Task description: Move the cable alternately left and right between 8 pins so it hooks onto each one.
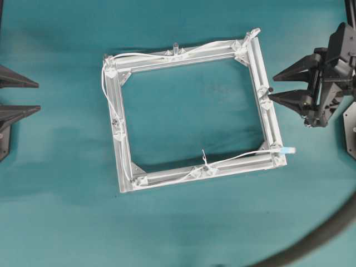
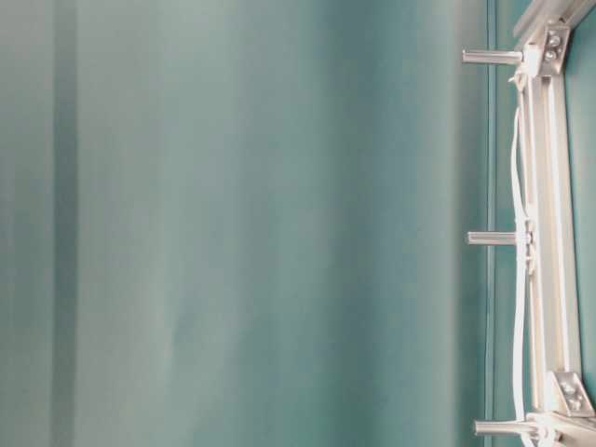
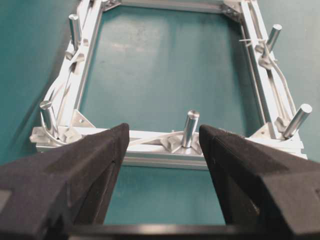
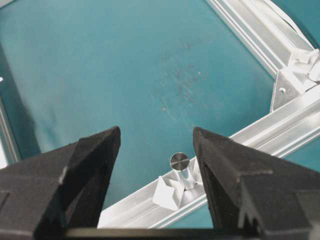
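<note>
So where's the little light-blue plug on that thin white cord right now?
In the overhead view the light-blue plug lies just off the square silver frame's lower right corner, below the open right gripper, touching neither gripper.

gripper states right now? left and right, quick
Left gripper: open, holding nothing, facing the frame.
Right gripper: open, holding nothing, a pin showing between its fingers.

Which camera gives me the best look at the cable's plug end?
Overhead view: the light-blue plug lies clear at the frame corner near the right gripper. The table-level and left wrist views show only stretches of cable along the rails.
</note>
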